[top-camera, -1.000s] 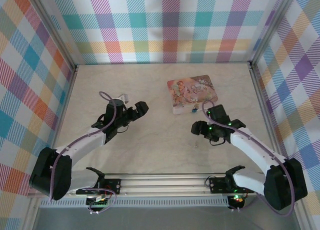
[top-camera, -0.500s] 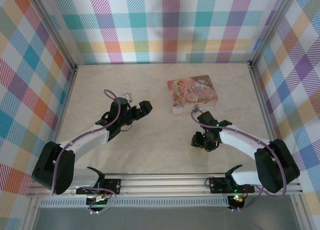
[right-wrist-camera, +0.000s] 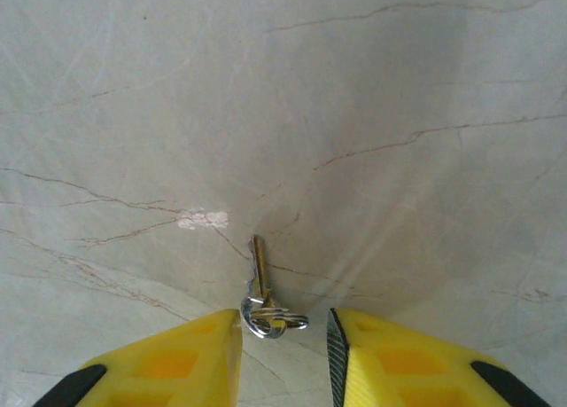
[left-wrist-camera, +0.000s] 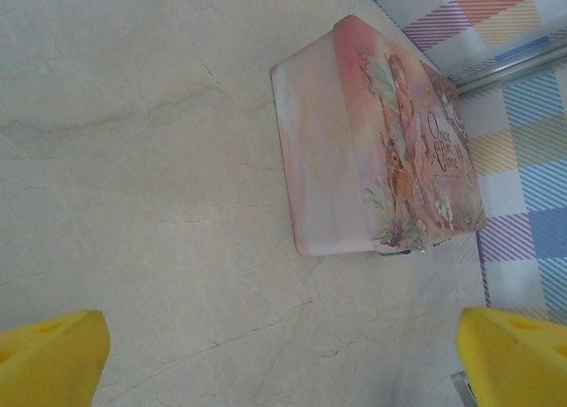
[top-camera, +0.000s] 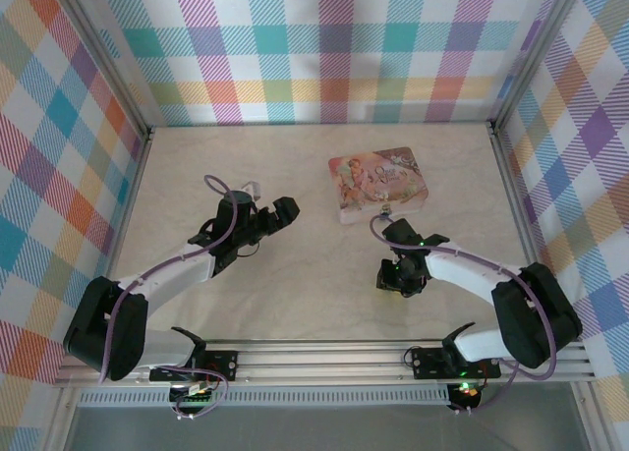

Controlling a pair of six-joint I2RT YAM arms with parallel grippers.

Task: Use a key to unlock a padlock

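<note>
A small brass key [right-wrist-camera: 259,267] on a silver ring [right-wrist-camera: 273,319] lies flat on the marble table [top-camera: 295,284]. My right gripper [right-wrist-camera: 283,358] reaches down over it, its yellow fingers [right-wrist-camera: 177,358] on either side of the ring. The left finger is at the ring and a gap remains on the right, so the jaws are still open. From above, the right gripper [top-camera: 393,278] sits in front of the pink box [top-camera: 378,181]. The padlock [left-wrist-camera: 396,252] is a tiny blue-and-silver piece at the box's near edge. My left gripper [top-camera: 269,205] hovers wide open and empty, facing the pink box [left-wrist-camera: 381,150].
Plaid walls enclose the table on three sides, with a metal frame post [left-wrist-camera: 514,66] behind the box. A white chip [right-wrist-camera: 202,219] marks the tabletop just beyond the key. The arm rail [top-camera: 324,358] runs along the near edge.
My right gripper has swung down and inward from beside the box to over the key, and its jaws have narrowed around the ring. The left arm shifted slightly right, then held still.
</note>
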